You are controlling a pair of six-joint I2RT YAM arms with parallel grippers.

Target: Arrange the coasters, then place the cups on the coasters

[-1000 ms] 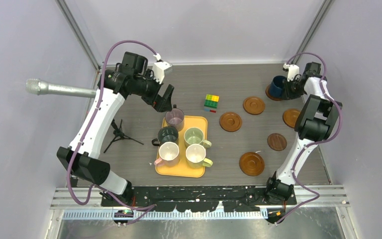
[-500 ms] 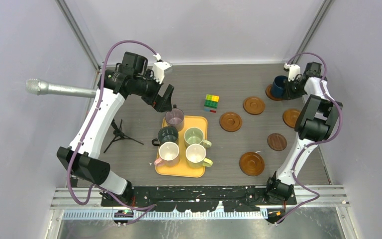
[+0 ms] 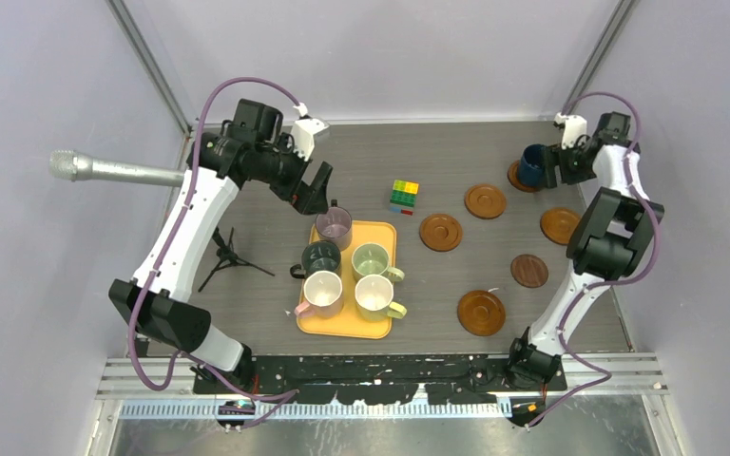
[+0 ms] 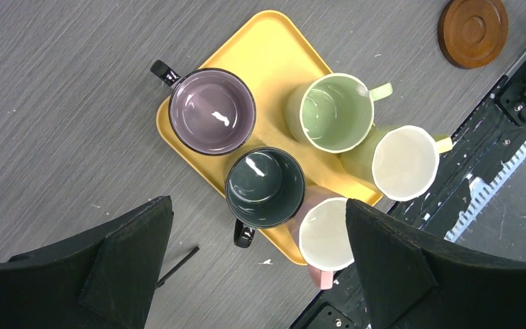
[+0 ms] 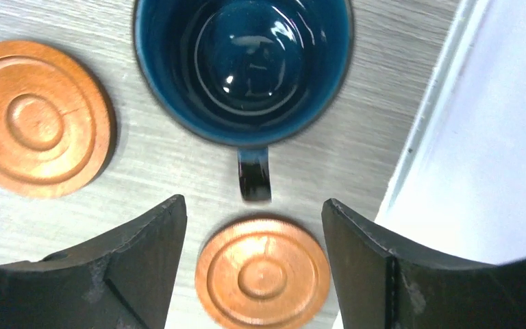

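Over the grey desk (image 3: 437, 152), the left gripper (image 3: 316, 190) hangs spread above the far left corner of the yellow tray (image 3: 383, 231), which carries five empty mugs (image 3: 373, 260). At the desk's far right corner the right gripper (image 5: 252, 209) is spread, the handle of the navy mug (image 5: 246, 55) free just beyond its fingertips; that mug sits on a coaster (image 3: 514, 178). Five bare coasters (image 3: 440, 232) dot the right half, open desk separating them from the tray.
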